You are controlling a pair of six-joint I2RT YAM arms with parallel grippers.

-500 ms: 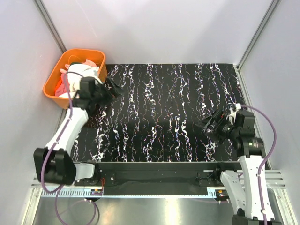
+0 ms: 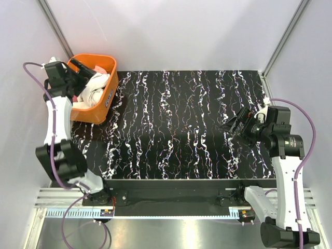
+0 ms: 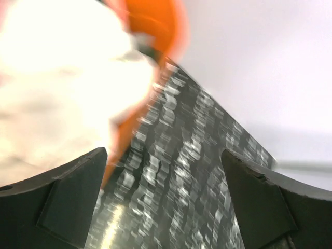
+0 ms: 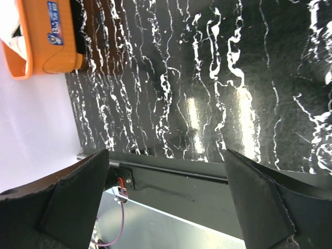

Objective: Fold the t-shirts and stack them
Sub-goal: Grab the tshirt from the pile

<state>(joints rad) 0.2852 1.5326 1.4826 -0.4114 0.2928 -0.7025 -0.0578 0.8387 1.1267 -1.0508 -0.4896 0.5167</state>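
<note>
The t-shirts (image 2: 96, 84) lie bunched in an orange basket (image 2: 108, 78) at the table's far left corner; cream cloth shows on top, with a bit of pink (image 2: 99, 68) behind it. My left gripper (image 2: 84, 71) hangs open over the basket's left rim, with nothing between its fingers. The left wrist view is blurred: cream cloth (image 3: 57, 78) fills the upper left, with the basket's orange wall (image 3: 155, 26) beside it, and the left gripper (image 3: 163, 202) is open. My right gripper (image 2: 234, 126) stands open and empty above the table's right side, and the right gripper (image 4: 166, 197) points left across the table.
The black marbled table (image 2: 181, 119) lies between grey side walls. The basket (image 4: 44, 36) stands upright, its labelled side showing. A metal rail and cables (image 2: 171, 205) run along the near edge by the arm bases.
My left arm has swung from the basket's right side to its left, the gripper now over the cloth. The basket has stayed in place. The right arm has lifted slightly.
</note>
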